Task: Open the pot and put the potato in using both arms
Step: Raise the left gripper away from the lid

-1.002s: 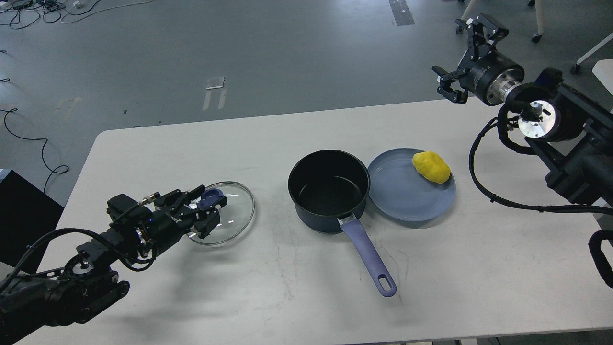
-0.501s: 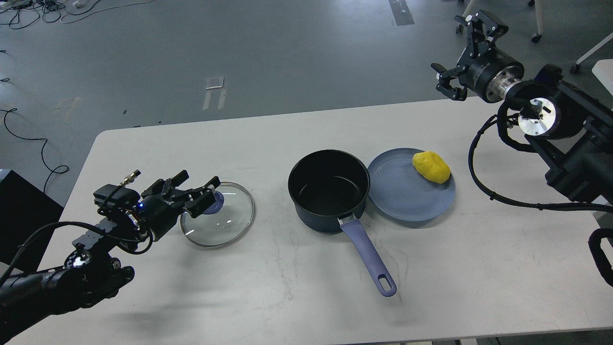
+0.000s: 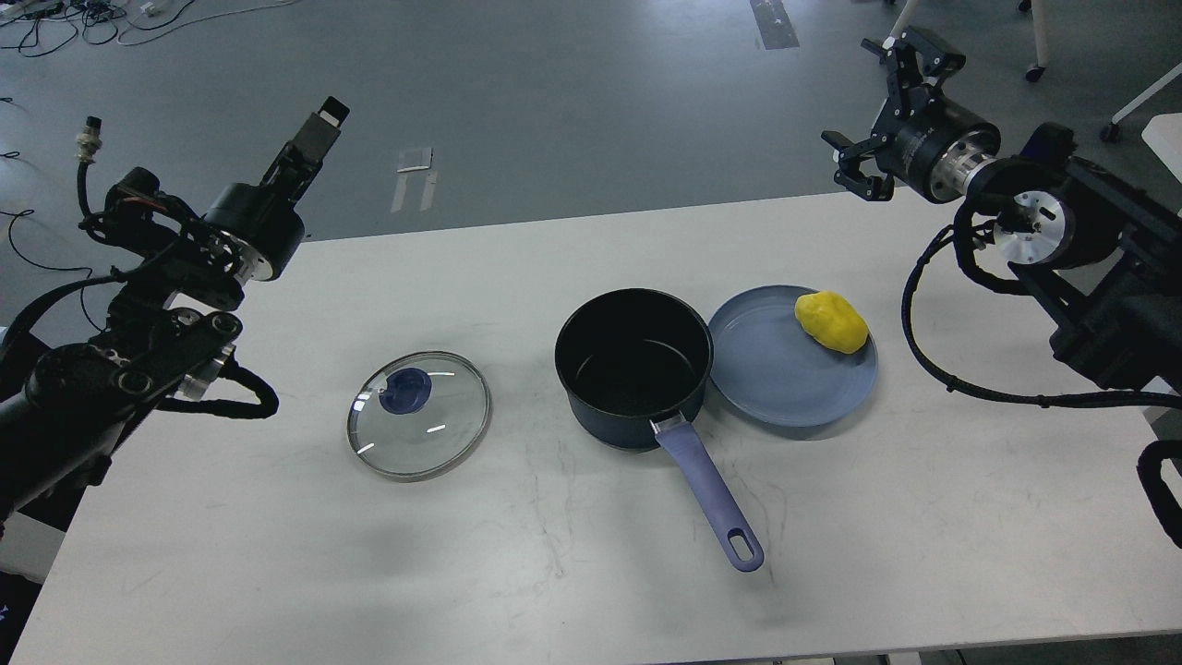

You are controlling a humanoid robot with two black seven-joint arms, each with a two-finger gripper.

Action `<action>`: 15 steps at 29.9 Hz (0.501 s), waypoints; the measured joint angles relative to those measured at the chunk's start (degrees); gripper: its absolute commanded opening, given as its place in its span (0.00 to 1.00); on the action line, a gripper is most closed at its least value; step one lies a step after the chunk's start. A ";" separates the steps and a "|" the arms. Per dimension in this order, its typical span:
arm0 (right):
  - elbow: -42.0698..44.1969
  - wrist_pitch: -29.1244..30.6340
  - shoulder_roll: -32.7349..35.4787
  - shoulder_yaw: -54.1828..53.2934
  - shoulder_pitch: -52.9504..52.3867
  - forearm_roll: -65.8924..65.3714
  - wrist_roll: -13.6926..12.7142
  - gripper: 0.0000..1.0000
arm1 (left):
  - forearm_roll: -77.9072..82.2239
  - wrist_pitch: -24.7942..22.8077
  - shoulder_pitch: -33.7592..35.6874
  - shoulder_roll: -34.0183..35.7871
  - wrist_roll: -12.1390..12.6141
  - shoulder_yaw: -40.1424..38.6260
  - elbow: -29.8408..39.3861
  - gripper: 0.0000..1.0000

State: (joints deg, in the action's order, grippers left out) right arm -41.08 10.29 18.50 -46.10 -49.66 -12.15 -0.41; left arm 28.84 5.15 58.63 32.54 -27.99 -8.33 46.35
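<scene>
The pot (image 3: 634, 368) stands open near the middle of the white table (image 3: 591, 573), a small dark navy saucepan with a black inside and a long periwinkle-blue handle (image 3: 709, 492) running toward five o'clock, a hole at its far end. Its glass lid (image 3: 419, 415) lies flat on the table at the pot's nine o'clock, apart from it, with the blue knob (image 3: 404, 389) showing off-centre. At the pot's three o'clock, touching or just beside its wall, sits a shallow light-blue plate (image 3: 785, 379). The potato (image 3: 831, 320), a lumpy bright yellow oval with a smooth plastic look and much smaller than the pot, rests on the plate's rim side at about one o'clock. The left gripper (image 3: 314, 139) is raised off the table at the far left, seen edge-on and dark, so I cannot tell whether it is spread or closed. The right gripper (image 3: 877, 111) hangs above the table's far right corner with its fingers spread wide, holding nothing.
</scene>
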 measured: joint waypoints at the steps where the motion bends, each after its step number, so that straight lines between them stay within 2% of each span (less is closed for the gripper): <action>1: -0.26 0.00 0.00 0.60 -0.05 -0.26 0.07 1.00 | -3.15 -3.32 0.06 -0.69 0.00 -1.38 -0.46 0.99; 3: -0.63 0.02 0.12 1.71 -0.56 -0.71 0.27 1.00 | -7.71 -8.30 0.03 -1.96 0.67 -3.86 -1.02 0.99; 5: -1.12 0.08 0.78 3.49 -1.93 -1.62 0.59 1.00 | -12.25 -12.21 -0.61 -3.36 4.10 -6.96 -1.27 0.99; 8: -3.61 0.10 4.50 9.05 -4.98 -8.05 1.83 1.00 | -19.28 -15.46 -3.46 -5.57 10.22 -12.75 -1.88 0.99; 13: -8.22 0.18 10.97 22.01 -11.82 -29.43 8.30 1.00 | -23.61 -19.60 -5.36 -8.64 18.19 -20.37 -2.42 0.99; 15: -9.11 0.17 13.47 28.35 -15.13 -38.36 10.41 1.00 | -23.77 -21.40 -5.94 -9.55 19.81 -22.07 -2.42 0.99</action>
State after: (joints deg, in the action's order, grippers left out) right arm -50.19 10.46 31.97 -17.75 -64.79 -50.51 10.01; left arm 5.07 -16.25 52.69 22.99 -8.18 -30.40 43.93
